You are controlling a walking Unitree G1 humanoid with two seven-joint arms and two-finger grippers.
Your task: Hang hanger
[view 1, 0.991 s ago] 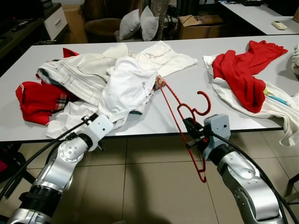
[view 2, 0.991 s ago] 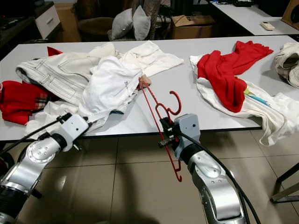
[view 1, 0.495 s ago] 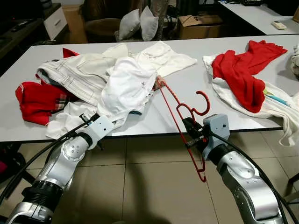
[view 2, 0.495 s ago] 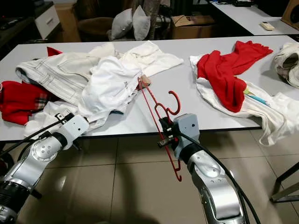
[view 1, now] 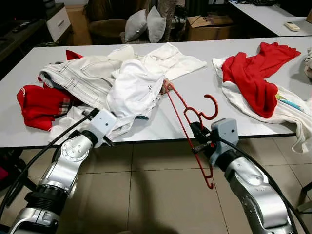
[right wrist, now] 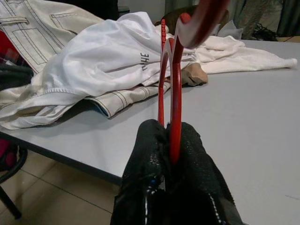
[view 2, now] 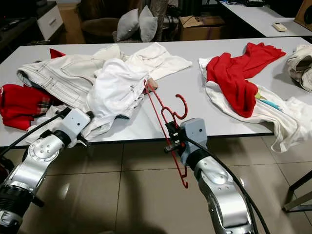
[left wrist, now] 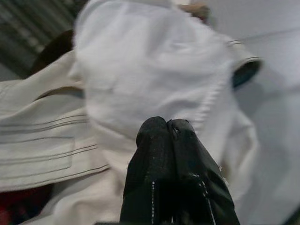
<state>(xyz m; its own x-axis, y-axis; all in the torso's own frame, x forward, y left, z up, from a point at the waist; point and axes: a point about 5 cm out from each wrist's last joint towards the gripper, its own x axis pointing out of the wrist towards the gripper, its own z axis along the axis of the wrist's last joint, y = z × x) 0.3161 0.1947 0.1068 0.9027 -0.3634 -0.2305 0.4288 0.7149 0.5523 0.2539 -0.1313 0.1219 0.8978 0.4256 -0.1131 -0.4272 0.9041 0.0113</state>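
Seen from the head cameras: a long white table with clothes in heaps. At the robot's left, a pile with a white shirt on top of cream jeans, and a red garment at the far left edge. At the robot's right, a red top lying over a white cloth. Behind the table, grey cushions and a cardboard box. Below, a tiled floor.

In front of the table's near edge, the right gripper closed tight on the red hanger. Hanger tilted — one end reaching up to the white shirt on the table, touching or just beside its hem, the other end hanging below the edge over the floor, the hook curling up above the table top. The left gripper at the near edge of the left pile, right against the white cloth.

From the left wrist: two black fingers pressed together, with no gap and nothing seen between them, white shirt fabric just ahead, rather blurred, cream jeans beside it.

From the right wrist: black fingers clamped on the two red bars of the hanger, bars running away toward the white shirt — table surface beyond, cream jeans further back.
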